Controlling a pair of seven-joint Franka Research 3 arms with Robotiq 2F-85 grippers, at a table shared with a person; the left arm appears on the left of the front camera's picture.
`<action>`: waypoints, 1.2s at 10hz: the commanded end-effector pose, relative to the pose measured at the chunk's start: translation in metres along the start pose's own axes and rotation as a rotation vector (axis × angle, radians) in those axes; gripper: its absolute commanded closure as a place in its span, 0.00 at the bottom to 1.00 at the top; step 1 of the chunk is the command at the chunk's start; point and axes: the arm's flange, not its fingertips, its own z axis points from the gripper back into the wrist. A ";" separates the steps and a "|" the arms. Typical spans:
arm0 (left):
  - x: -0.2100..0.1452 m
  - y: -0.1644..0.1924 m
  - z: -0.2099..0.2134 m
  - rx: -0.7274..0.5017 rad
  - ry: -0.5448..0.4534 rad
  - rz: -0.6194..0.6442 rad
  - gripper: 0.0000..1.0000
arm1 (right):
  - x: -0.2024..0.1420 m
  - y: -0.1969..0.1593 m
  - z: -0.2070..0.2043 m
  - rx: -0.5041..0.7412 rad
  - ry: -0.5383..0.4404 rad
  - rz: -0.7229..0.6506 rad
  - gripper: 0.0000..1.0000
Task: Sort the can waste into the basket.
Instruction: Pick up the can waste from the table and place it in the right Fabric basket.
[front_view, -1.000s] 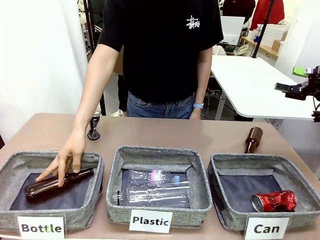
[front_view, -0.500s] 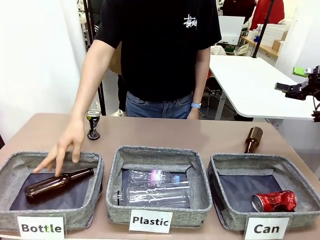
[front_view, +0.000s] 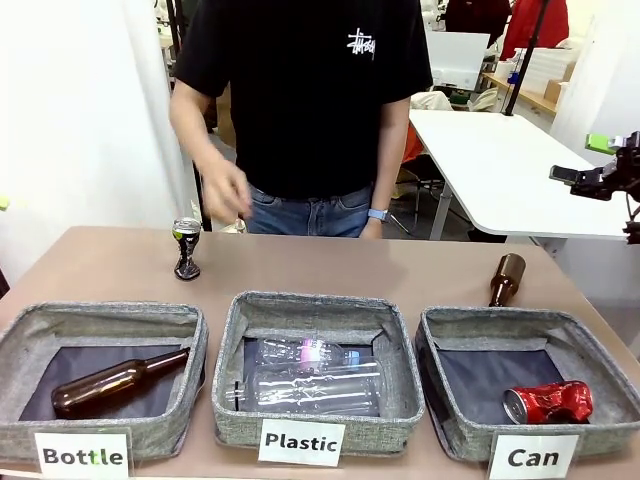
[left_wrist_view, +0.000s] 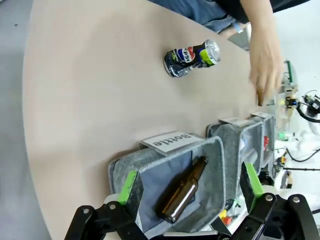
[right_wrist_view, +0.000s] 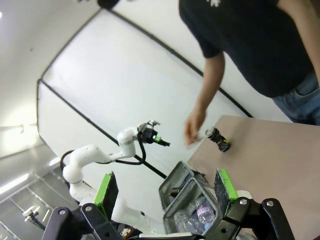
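Sorting stands halfway in the front view: the red can (front_view: 548, 402) lies in the basket (front_view: 437, 345) labelled Can, while the black can (front_view: 187, 248) stands on the table (front_view: 340, 265) far left, well apart. Your next move, I judge, is a grasp on that upright can. The person's hand (front_view: 228, 190) has lifted clear of the Bottle bin (front_view: 30, 320) since a second ago. Left wrist view: your left gripper (left_wrist_view: 189, 172) is spread and empty, black can ahead. Right wrist view: right gripper (right_wrist_view: 164, 176) likewise apart, holding nothing.
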 end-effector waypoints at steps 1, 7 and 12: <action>-0.002 -0.009 -0.014 0.052 0.015 -0.004 0.00 | 0.000 0.003 0.001 0.010 0.008 0.010 0.00; 0.046 -0.018 -0.154 0.068 -0.040 -0.240 0.00 | 0.000 0.003 0.001 0.010 0.008 0.010 0.00; 0.051 -0.013 -0.201 0.095 -0.035 -0.272 0.00 | 0.000 0.003 0.001 0.010 0.008 0.010 0.00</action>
